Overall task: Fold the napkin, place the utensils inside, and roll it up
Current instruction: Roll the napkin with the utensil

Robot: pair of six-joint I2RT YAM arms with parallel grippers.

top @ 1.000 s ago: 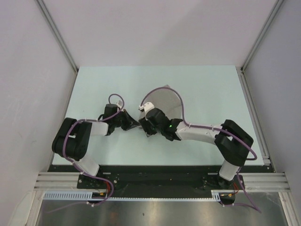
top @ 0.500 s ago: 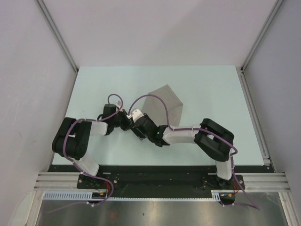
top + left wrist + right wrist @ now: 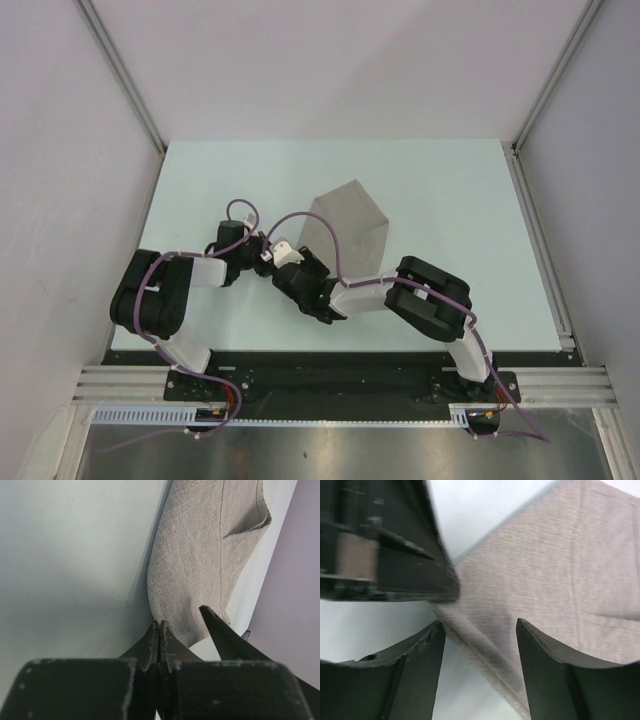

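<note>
The grey-beige napkin (image 3: 350, 222) lies folded on the pale green table (image 3: 455, 185), its near-left corner lifted. My left gripper (image 3: 263, 253) is shut on that corner; in the left wrist view the jaws (image 3: 159, 626) pinch the cloth edge and the napkin (image 3: 210, 555) hangs away from them. My right gripper (image 3: 284, 264) is right beside the left one and open. In the right wrist view its jaws (image 3: 480, 628) straddle a folded edge of the napkin (image 3: 560, 565) without closing. The black utensil is not in view.
The left gripper's body (image 3: 385, 545) fills the upper left of the right wrist view, very close. One right finger (image 3: 220, 630) shows in the left wrist view. Grey walls and metal rails (image 3: 125, 85) enclose the table.
The right arm has swung left and folded its elbow, bringing its gripper up against the left gripper. The napkin kept the same angular folded shape.
</note>
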